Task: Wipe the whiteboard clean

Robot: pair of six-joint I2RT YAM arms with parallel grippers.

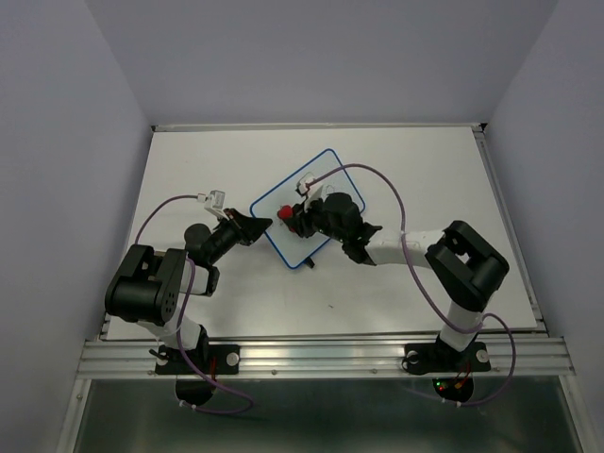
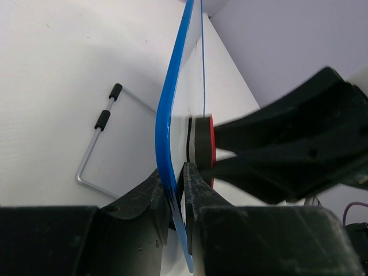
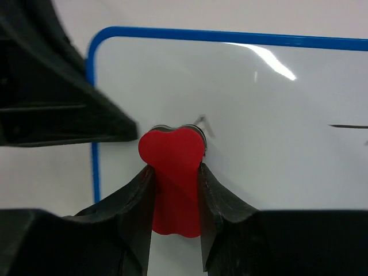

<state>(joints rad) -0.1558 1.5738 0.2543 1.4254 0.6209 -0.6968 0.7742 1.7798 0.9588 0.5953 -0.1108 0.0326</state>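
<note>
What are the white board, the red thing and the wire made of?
The whiteboard looks like glossy coated sheet: glare streaks across it; its blue rim seems plastic. The red eraser looks matte, probably plastic, with a dark felt-like pad beneath. The wire stand looks like bare metal with black rubbery sleeves.

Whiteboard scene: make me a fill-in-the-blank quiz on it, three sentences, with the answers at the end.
1. The right gripper is shut on a ___ eraser pressed to the board.
2. The left gripper clamps the whiteboard by its ___ rim.
3. In the left wrist view, the wire stand beside the board shows ___ black sleeves.

Missing words: red; blue; two.
</note>
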